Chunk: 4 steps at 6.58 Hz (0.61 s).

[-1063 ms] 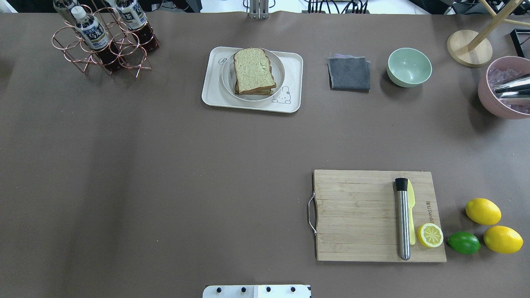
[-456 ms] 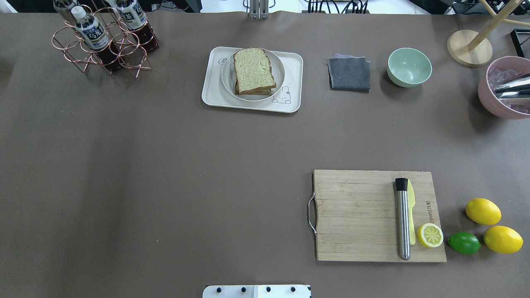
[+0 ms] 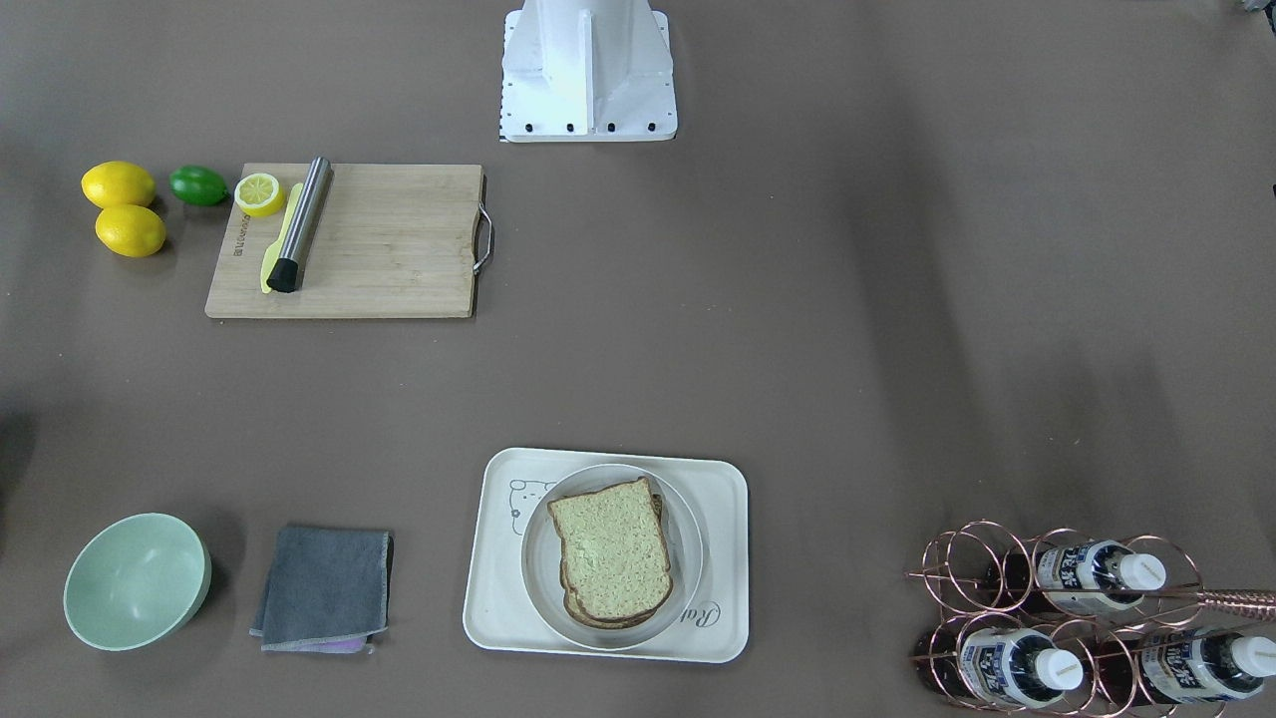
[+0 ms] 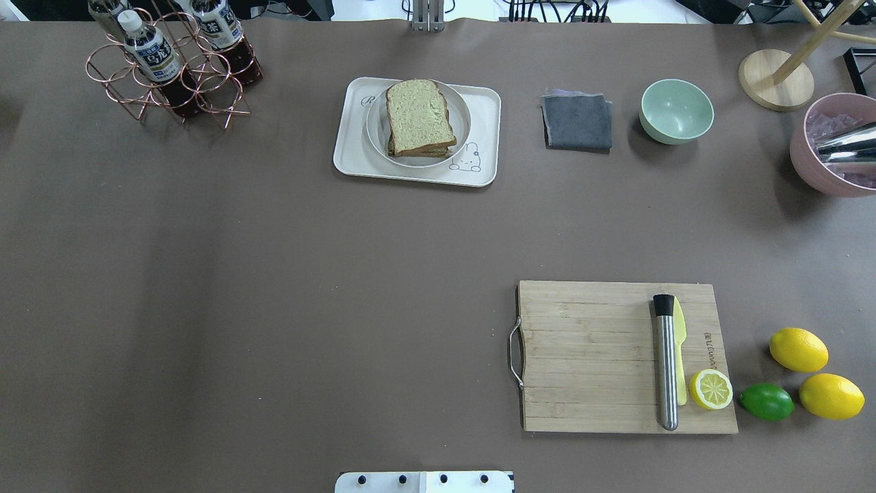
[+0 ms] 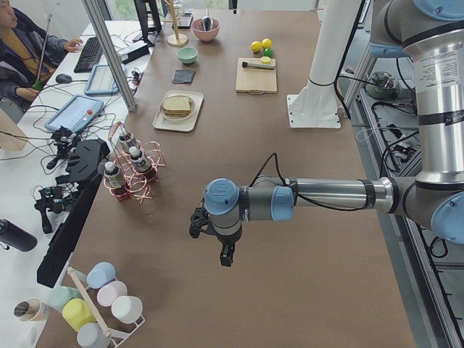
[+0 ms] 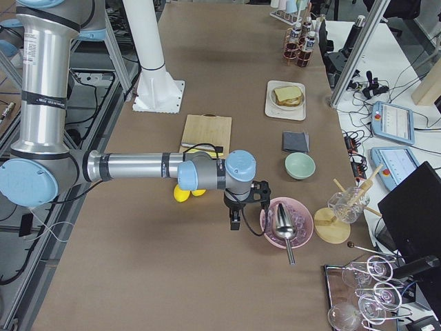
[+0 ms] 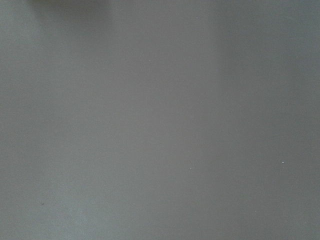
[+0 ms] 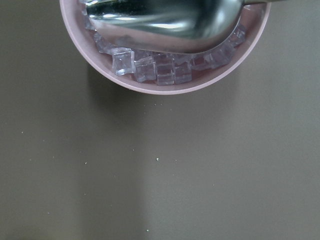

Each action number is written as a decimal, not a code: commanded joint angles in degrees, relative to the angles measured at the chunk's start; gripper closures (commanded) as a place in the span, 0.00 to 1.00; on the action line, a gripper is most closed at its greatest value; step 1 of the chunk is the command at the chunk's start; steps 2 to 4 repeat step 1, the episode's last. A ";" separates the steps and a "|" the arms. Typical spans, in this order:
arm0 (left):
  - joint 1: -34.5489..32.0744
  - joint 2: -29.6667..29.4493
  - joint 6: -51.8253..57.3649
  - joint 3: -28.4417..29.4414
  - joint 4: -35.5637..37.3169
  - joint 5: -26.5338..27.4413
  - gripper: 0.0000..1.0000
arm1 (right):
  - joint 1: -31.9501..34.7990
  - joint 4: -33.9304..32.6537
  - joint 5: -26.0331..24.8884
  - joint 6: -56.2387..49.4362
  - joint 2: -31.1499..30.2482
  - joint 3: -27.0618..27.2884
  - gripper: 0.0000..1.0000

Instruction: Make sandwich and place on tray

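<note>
Sandwich point(image 4: 419, 116) on plate point(image 4: 372, 125) found seated in tray point(image 4: 352, 161). L hand point(image 5: 227, 255), R hand point(image 6: 234, 222) well apart from tray; both empty; whether open or closed can't be told.

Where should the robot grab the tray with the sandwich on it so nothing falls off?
Probably the raised rim of the tray at one short end, coming in from the side and keeping it level. The plate with the sandwich sits in the middle and nearly reaches the long edges, so only the short ends leave bare rim to pinch.
</note>
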 commanded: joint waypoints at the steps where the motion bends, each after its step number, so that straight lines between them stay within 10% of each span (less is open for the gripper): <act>1: 0.00 0.02 0.09 -0.01 0.00 0.00 0.03 | 0.00 0.00 0.09 0.25 0.16 -0.16 0.00; 4: 0.00 0.02 0.09 -0.01 0.00 0.00 0.03 | 0.00 0.00 0.09 0.25 0.16 -0.16 0.00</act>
